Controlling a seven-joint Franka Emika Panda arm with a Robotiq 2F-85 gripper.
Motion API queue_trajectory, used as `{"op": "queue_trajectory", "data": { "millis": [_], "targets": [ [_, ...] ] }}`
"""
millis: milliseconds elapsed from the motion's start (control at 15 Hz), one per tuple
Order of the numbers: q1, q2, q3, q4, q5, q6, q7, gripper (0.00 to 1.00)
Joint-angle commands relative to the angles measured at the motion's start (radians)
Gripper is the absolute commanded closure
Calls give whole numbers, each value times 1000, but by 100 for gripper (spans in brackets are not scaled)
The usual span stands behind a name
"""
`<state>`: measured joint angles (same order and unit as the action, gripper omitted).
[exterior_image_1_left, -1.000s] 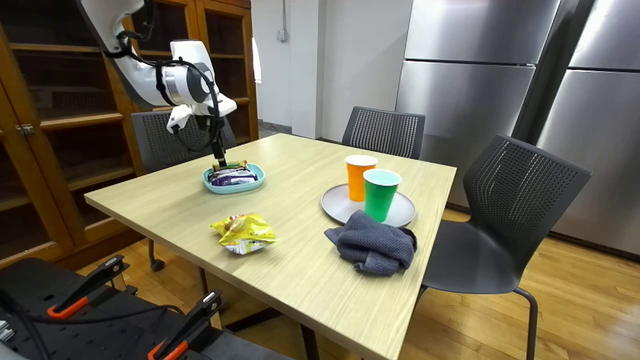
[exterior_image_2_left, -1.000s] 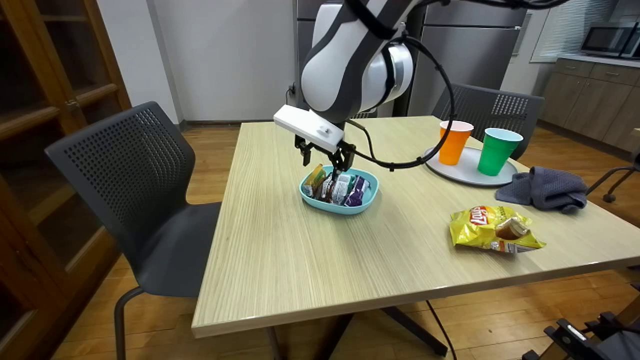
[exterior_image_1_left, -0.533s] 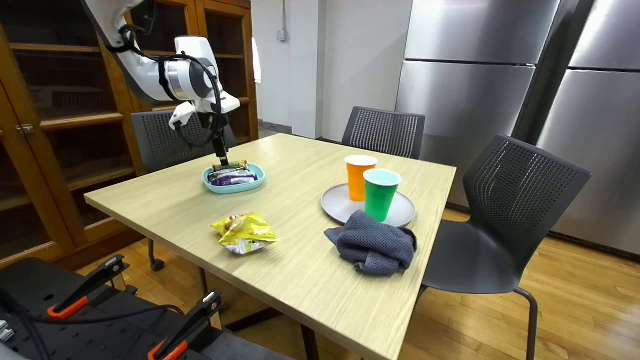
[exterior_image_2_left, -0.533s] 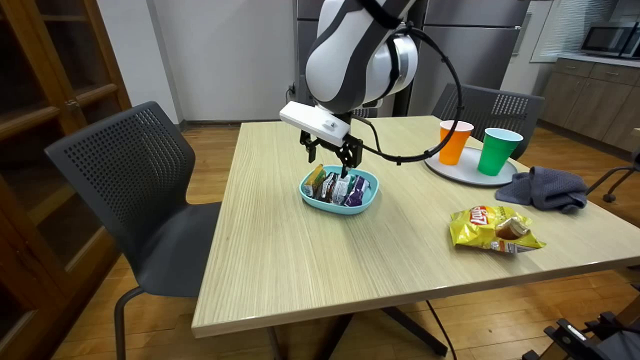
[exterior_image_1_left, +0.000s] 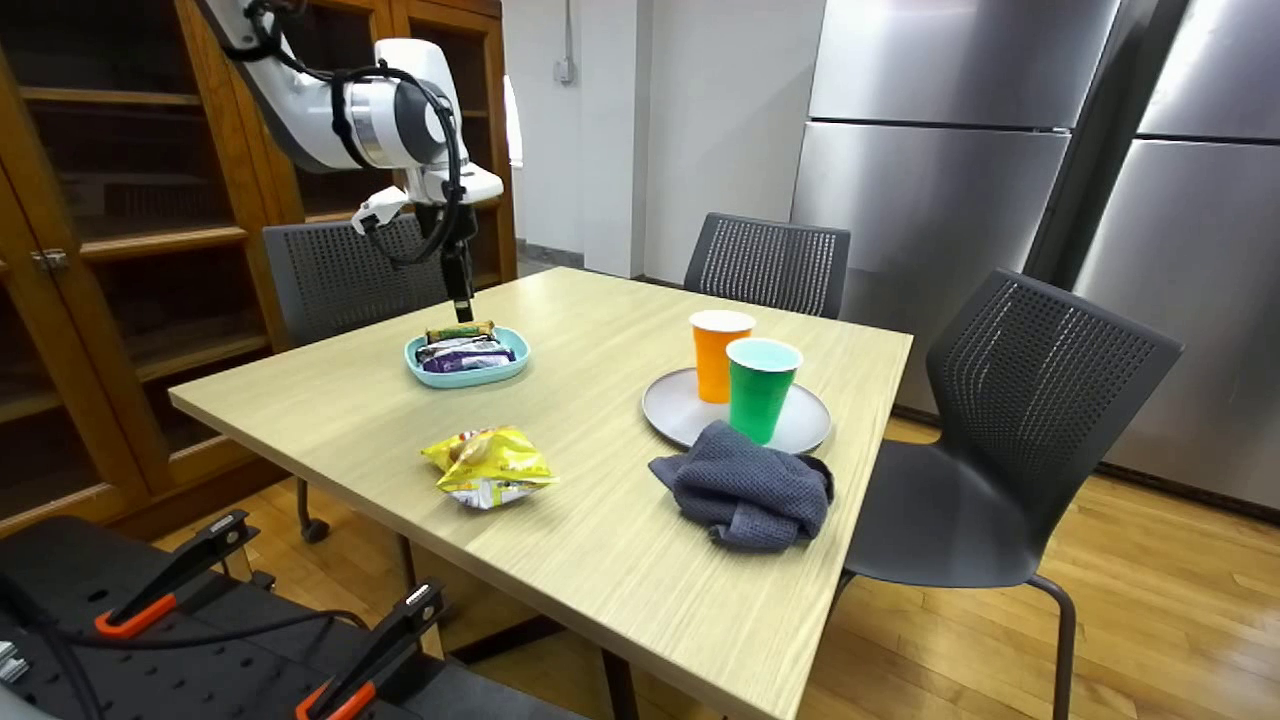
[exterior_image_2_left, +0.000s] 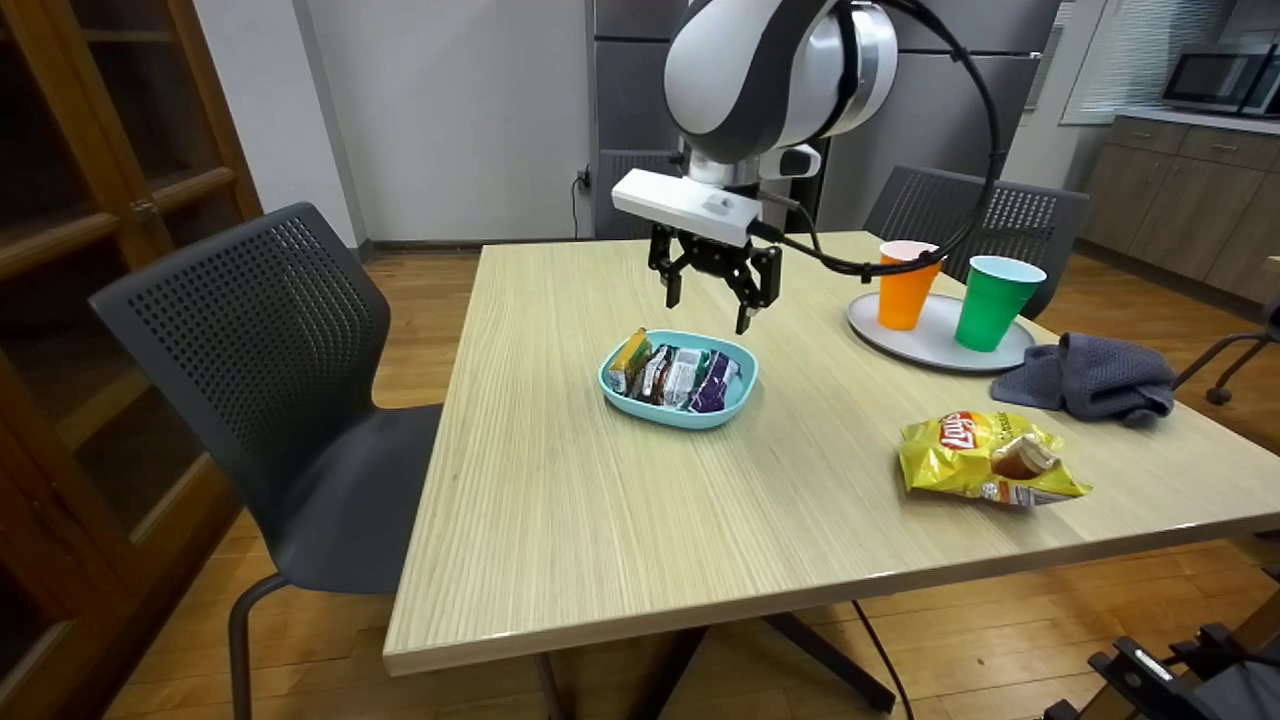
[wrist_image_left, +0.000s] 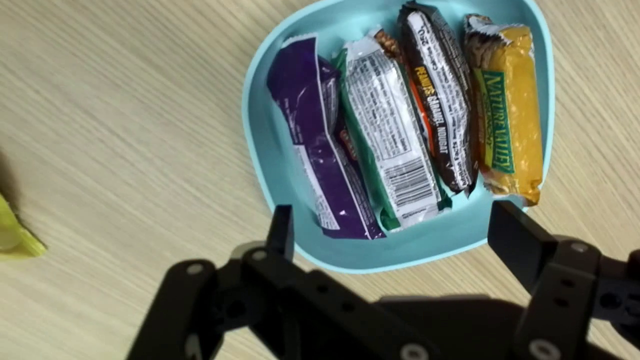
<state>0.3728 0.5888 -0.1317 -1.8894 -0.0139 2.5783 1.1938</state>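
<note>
four wrapped snack bars (wrist_image_left: 392, 135) in a blue dish (wrist_image_left: 360, 255), your gripper (exterior_image_2_left: 708, 305) spread wide and holding nothing

the bars lie side by side in the dish. from left to right in your wrist view you see a purple bar (wrist_image_left: 320, 145), a green and silver bar (wrist_image_left: 382, 112) with its barcode facing up, a dark brown bar (wrist_image_left: 440, 100) lettered "peanuts, caramel, nougat" and a gold nature valley bar (wrist_image_left: 520, 115). the dish sits on the pale wood-grain table (exterior_image_2_left: 560, 500).

your gripper hangs over the table near the dish, fingers (wrist_image_left: 522, 242) far apart, clear of the bars; you have hold of nothing.

well apart from the dish, you have a yellow lay's chip bag (exterior_image_2_left: 985, 458); a corner of it shows at the left edge of your wrist view. a round gray plate (exterior_image_2_left: 930, 345) carries an orange cup (exterior_image_1_left: 715, 360) and a green cup (exterior_image_1_left: 763, 400), both standing. a crumpled blue-gray cloth (exterior_image_1_left: 750, 490) lies right beside the plate; you cannot tell whether they touch.

around the table you see dark gray chairs (exterior_image_2_left: 240, 360), a wooden glass-front cabinet (exterior_image_1_left: 150, 243) and stainless steel refrigerators (exterior_image_1_left: 950, 220).
</note>
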Motion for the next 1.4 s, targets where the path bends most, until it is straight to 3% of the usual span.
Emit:
{"op": "queue_trajectory", "data": {
  "millis": [0,533,1333],
  "targets": [
    [-57,-116,22,-113,-22,-8,-63,0],
    [-142,-237,19,-277,-74,20,-257,0],
    [-239,-303,42,-389,-52,60,-734,0]
  ]
}}
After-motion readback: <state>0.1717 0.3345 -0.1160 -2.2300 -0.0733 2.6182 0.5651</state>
